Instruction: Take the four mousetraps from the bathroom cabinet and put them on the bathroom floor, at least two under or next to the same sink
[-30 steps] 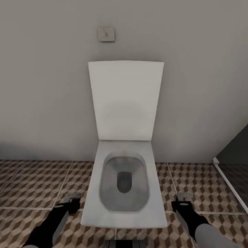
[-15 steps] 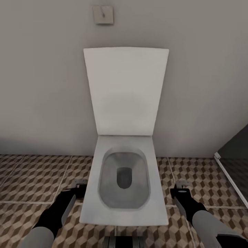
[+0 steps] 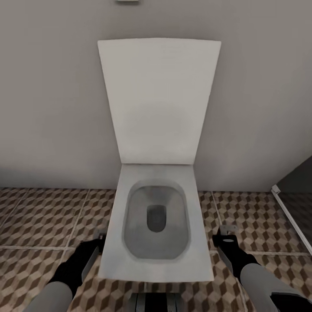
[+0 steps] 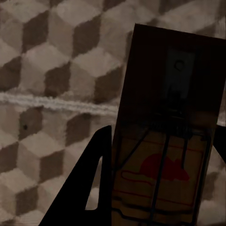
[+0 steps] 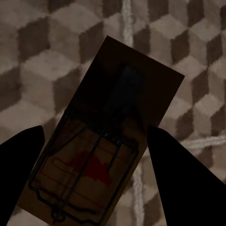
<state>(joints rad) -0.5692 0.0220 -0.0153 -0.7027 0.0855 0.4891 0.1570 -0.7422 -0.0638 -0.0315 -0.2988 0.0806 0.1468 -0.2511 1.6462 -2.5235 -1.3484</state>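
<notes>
The scene is dominated by a grey wall (image 3: pixel 52 108), against which a white toilet (image 3: pixel 157 234) stands with its lid (image 3: pixel 158 99) raised upright, so that the bowl is left open between the 2 arms. The bathroom floor (image 3: pixel 39 216), tiled in the brown and cream cube pattern, is spread on both sides of the toilet, and a dark shower floor (image 3: pixel 301 208) is seen at the right edge. No sink and no cabinet are in view, but this is judged to be a placing spot and not a transit pose. The arms are held low and apart, 1 on each side of the bowl, presumably so that the toilet is cleared while the loads are lowered. The left gripper (image 3: pixel 99 245) is clamped on a mousetrap (image 4: pixel 165 155), the board being held by its long edges between the dark fingers (image 4: pixel 89 188) with its red mark facing the camera; the right gripper (image 3: pixel 225 238) is likewise closed around a second mousetrap (image 5: pixel 108 150), tilted between its 2 fingers (image 5: pixel 179 174). Both traps are held above the tiles, not resting on them. Compared with 1 second ago, the toilet is larger in the head view, the wall plate (image 3: pixel 128 1) is almost lost at the top edge, and the arms are drawn further along the bowl's sides: the camera is judged to have advanced.
</notes>
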